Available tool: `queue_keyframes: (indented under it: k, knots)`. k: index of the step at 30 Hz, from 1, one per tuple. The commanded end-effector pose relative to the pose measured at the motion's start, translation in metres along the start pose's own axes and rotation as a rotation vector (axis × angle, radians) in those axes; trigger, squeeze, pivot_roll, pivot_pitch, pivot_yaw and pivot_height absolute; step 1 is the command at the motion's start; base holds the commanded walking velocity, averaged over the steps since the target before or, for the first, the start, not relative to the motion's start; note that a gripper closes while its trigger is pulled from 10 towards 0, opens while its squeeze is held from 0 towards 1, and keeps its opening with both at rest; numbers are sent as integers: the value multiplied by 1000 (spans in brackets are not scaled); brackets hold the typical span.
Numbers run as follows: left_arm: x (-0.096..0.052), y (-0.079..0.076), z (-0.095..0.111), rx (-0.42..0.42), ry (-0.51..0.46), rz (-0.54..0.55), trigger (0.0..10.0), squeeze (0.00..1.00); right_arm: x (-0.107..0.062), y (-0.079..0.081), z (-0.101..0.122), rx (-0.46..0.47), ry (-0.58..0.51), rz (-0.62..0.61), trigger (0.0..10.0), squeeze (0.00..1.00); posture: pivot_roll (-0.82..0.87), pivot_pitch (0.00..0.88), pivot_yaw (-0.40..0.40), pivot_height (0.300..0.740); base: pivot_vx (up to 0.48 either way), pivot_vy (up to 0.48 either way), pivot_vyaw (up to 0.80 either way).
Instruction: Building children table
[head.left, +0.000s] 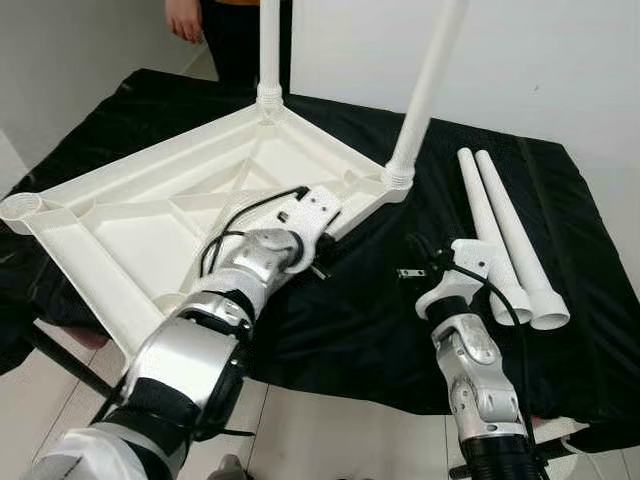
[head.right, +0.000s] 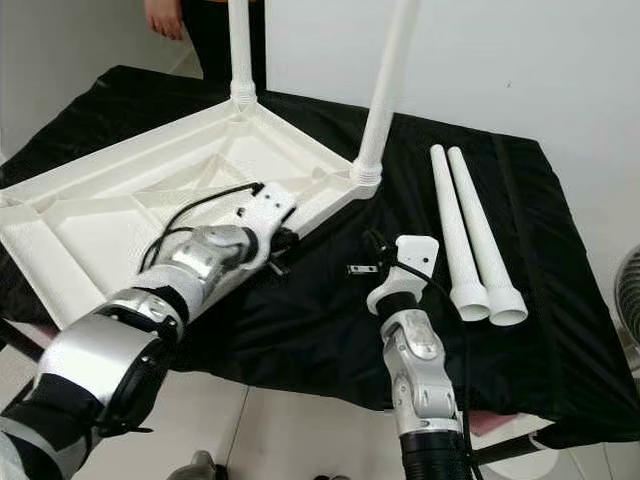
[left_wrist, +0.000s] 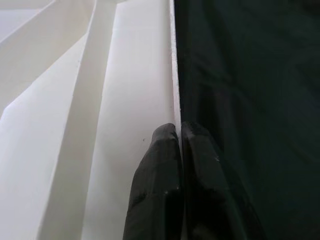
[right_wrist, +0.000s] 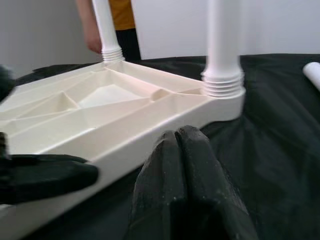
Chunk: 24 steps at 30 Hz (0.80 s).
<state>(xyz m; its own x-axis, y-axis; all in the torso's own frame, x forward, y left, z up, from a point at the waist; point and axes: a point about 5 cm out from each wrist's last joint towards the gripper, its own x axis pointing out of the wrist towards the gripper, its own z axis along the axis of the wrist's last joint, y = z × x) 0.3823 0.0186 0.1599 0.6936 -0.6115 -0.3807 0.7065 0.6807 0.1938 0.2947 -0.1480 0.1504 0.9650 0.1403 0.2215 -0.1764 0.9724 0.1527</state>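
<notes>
The white table top (head.left: 150, 215) lies upside down on a black cloth (head.left: 380, 320). Two white legs stand screwed into its far corners, one (head.left: 269, 50) at the back and one (head.left: 425, 90) at the right. Two loose legs (head.left: 490, 225) lie side by side on the cloth to the right. My left gripper (head.left: 322, 268) is at the table top's near right rim, shut on the thin edge (left_wrist: 176, 100). My right gripper (head.left: 415, 250) hovers low over the cloth beside that rim, short of the right leg's corner socket (right_wrist: 222, 82), its fingers (right_wrist: 170, 150) pressed together with nothing between them.
A person (head.left: 225, 25) stands behind the table at the back, one hand (head.left: 185, 20) hanging by the edge. An unfilled leg socket (head.left: 22, 207) sits at the table top's left corner. The cloth's near edge drops to pale floor (head.left: 330, 440). A white wall runs behind.
</notes>
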Motion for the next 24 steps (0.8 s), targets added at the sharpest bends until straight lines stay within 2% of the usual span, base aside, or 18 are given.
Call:
queue_keyframes:
  k: [1,2,3,4,5,11,12,19,20,22,23,24]
  knots:
    - [3,0,35,30,-115,166,4118,0,-1,-1,-4,-3,13,-9,10000,0,88,59,-27,740,0,0,0]
    - [3,0,35,30,-115,166,4118,0,-1,-1,-4,-3,13,-9,10000,0,88,59,-27,740,0,0,0]
    - [4,-3,39,38,-129,163,8510,0,-1,-1,-4,-3,13,-9,10000,0,88,59,-27,740,0,0,0]
    - [5,-6,43,42,-139,162,8510,0,-1,-1,-4,-3,13,-9,10000,0,87,63,-23,740,0,0,0]
    - [6,-8,47,56,-154,159,10000,0,-2,-1,-4,-3,13,-11,10000,0,83,65,-18,740,0,0,0]
    - [5,-11,54,82,-199,144,10000,0,-4,-1,-5,-2,14,-19,10000,0,81,67,-15,740,0,0,0]
    - [4,-10,54,73,-222,129,10000,1000,-4,-2,-5,-2,14,-21,10000,0,82,71,-13,740,0,0,0]
    - [-4,-5,57,68,-309,86,10000,1000,-4,-1,-5,0,12,-22,10000,0,86,72,-13,740,0,0,0]
    - [-8,-3,59,60,-343,69,10000,918,-4,-1,-5,0,12,-21,10000,0,92,74,-15,740,0,0,0]
    - [-10,-1,59,53,-364,58,10000,918,-4,-1,-5,0,12,-21,10000,0,92,74,-15,740,0,0,0]
    - [-17,6,58,40,-382,48,10000,0,-3,0,-5,1,12,-18,10000,0,98,75,-17,740,0,0,0]
    - [-27,15,53,40,-390,43,10000,0,-3,1,-5,2,13,-13,10000,0,105,75,-20,740,0,0,0]
